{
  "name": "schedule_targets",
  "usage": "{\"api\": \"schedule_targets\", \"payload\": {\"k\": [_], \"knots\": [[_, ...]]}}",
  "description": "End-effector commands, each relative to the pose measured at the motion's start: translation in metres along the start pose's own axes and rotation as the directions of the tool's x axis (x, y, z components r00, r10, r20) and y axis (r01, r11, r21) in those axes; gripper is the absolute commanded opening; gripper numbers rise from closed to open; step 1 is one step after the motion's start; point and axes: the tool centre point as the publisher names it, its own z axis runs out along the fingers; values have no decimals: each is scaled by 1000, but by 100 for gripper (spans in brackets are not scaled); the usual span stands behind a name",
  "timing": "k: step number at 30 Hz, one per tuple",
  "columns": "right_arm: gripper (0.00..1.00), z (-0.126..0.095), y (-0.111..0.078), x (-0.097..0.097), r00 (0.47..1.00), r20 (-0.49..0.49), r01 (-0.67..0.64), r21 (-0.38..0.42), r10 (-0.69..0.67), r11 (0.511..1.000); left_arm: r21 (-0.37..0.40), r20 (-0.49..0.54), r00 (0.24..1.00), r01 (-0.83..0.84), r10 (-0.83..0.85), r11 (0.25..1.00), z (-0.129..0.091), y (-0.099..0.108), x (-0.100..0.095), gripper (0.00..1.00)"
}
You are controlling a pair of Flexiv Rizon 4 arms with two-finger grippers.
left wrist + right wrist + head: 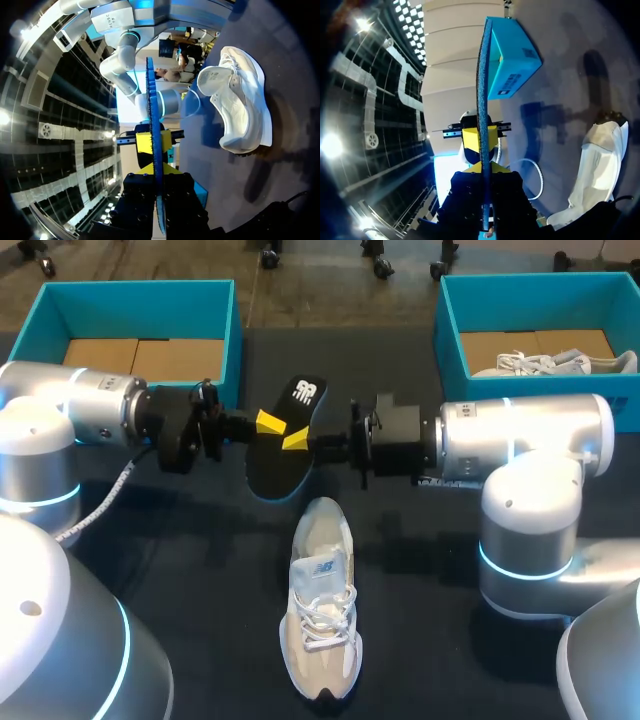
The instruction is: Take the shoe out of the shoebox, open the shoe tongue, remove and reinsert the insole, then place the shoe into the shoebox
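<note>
A black insole (283,445) with a blue edge is held up above the dark table between the two arms. My left gripper (268,423) is shut on it from the left, and my right gripper (296,440) is shut on it from the right. In the left wrist view the insole (154,115) shows edge-on between my own yellow tips (158,170), with the right gripper (152,142) beyond. The right wrist view shows the same insole (483,90) edge-on in its gripper (486,170). The white shoe (320,605) lies on the table below the insole, toe towards me, tongue up.
A teal shoebox (60,305) stands at the back left with only brown paper in it. A second teal shoebox (450,325) at the back right holds another white shoe (555,363). A white cable (105,500) hangs by my left arm.
</note>
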Motion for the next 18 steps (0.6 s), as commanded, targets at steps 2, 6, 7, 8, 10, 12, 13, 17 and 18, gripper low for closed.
{"api": "schedule_targets", "payload": {"k": [2, 6, 7, 8, 10, 12, 13, 17, 18], "knots": [[0, 1, -3, 2, 1000, 21, 19, -15, -18, 1000, -32, -34, 999, 17, -19, 999, -2, -2, -2, 74], [0, -9, -2, -3, 998, 31, 51, -19, -51, 998, -49, -70, 995, 67, -70, 997, -12, -8, -6, 100], [0, -12, -2, -3, 998, 31, 60, -22, -60, 998, -51, -85, 993, 72, -77, 996, -15, -10, -7, 100], [0, -13, -2, -3, 997, 38, 64, -28, -63, 998, -54, -100, 991, 85, -90, 995, -17, -11, -7, 100], [0, -19, -2, -3, 994, 55, 97, -40, -95, 994, -67, -147, 978, 138, -147, 988, -23, -15, -9, 100], [0, -25, -1, -2, 989, 77, 134, -52, -130, 990, -93, -197, 953, 214, -229, 972, -28, -16, -10, 100], [0, -26, -1, -2, 988, 80, 138, -52, -134, 989, -92, -209, 949, 223, -238, 970, -29, -17, -10, 100], [0, -33, 2, 2, 971, 122, 215, -83, -204, 973, -107, -264, 926, 249, -269, 963, -32, -20, -9, 100], [0, -33, 2, 2, 971, 122, 215, -83, -204, 973, -107, -264, 926, 249, -269, 963, -32, -20, -9, 100]]}}
